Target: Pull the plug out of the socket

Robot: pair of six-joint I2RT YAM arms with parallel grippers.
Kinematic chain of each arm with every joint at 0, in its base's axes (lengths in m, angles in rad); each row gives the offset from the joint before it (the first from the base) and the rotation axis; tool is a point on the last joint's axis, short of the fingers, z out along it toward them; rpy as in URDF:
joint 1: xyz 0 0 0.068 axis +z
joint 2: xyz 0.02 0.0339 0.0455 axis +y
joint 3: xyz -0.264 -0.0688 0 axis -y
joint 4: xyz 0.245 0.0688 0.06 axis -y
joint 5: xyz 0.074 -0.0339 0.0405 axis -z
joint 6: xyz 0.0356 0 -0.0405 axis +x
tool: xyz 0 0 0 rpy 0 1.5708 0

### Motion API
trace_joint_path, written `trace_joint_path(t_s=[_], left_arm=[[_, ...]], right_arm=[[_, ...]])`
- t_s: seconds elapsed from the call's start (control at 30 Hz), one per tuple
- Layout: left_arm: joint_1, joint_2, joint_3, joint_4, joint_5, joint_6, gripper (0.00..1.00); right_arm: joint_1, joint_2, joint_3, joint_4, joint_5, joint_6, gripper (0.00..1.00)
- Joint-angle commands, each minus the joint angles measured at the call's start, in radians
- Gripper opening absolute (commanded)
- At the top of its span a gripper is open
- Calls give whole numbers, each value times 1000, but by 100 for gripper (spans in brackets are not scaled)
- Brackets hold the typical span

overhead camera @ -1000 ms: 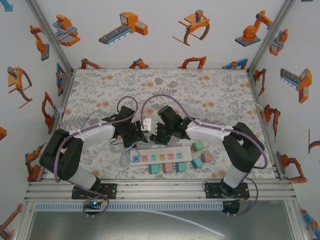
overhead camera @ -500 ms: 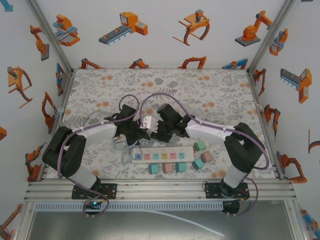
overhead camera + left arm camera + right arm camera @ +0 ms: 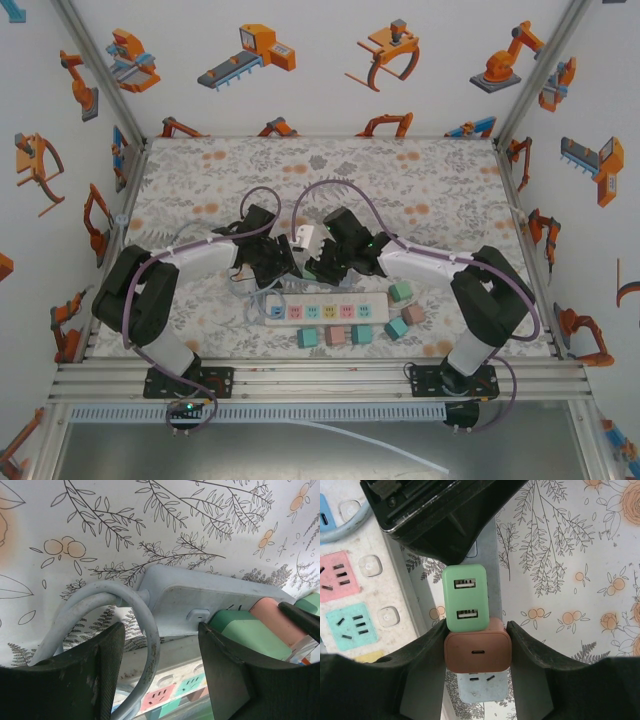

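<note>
While your left gripper [image 3: 161,630] is part open by the cable end of the small grey power strip [image 3: 200,592], your right gripper [image 3: 477,630] is closed on the brown USB-C charger [image 3: 477,652] plugged into it. In the right wrist view the strip runs 12 to 6 o'clock, the green charger [image 3: 466,604] touches the brown one at 12, and the brown one's port faces the camera, so I judge the pull should go straight back along the right wrist.
</note>
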State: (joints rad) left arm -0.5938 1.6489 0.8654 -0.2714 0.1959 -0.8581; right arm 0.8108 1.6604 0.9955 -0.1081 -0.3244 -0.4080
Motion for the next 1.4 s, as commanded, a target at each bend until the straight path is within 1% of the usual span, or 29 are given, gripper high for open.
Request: trace_joint_path(t_s=[0.0, 0.03, 0.07, 0.1, 0.13, 0.17, 0.37, 0.47, 0.5, 0.57, 0.7, 0.8, 0.9, 1.1, 1.23, 1.37], left_arm=[[-3, 186, -98, -63, -259, 20, 60], [-3, 181, -97, -62, -257, 22, 60], [-4, 175, -97, -66, -258, 24, 60], [-4, 168, -97, -73, -262, 26, 60], [-3, 162, -95, -76, -265, 29, 60], [-4, 158, -93, -81, -272, 31, 60], [-4, 136, -88, -91, -277, 36, 60], [-4, 126, -90, -96, -279, 39, 60], [-4, 122, -91, -98, -280, 39, 60], [-4, 116, -94, -97, -279, 39, 60], [-4, 109, -100, -96, -283, 40, 60], [-6, 108, -100, -96, -281, 39, 60], [-6, 105, -104, -95, -282, 39, 60], [-8, 112, -110, -86, -279, 35, 60], [-8, 137, -120, -73, -274, 23, 60], [-11, 167, -138, -63, -279, 11, 59]], right_arm=[[26, -25, -1, 173, -79, -13, 15], [28, -19, -12, 171, -57, -24, 25], [30, -16, -20, 163, -43, -33, 37], [31, -18, -25, 151, -43, -39, 52], [31, -20, -25, 137, -51, -42, 93], [31, -24, -24, 119, -54, -54, 99], [26, -48, -46, 66, 17, -148, 99], [5, -47, -37, 31, 21, -152, 99], [-7, -46, -35, 19, 18, -152, 97], [-18, -38, -27, -10, 15, -162, 91], [-19, -14, -8, -38, -3, -176, 70], [-18, -5, -8, -10, -13, -162, 63], [-18, 7, 0, 0, -33, -149, 57], [-19, 16, -6, 32, -30, -141, 50], [-18, 2, 7, 32, -49, -133, 37], [-12, -43, 30, 30, -58, -84, 28]])
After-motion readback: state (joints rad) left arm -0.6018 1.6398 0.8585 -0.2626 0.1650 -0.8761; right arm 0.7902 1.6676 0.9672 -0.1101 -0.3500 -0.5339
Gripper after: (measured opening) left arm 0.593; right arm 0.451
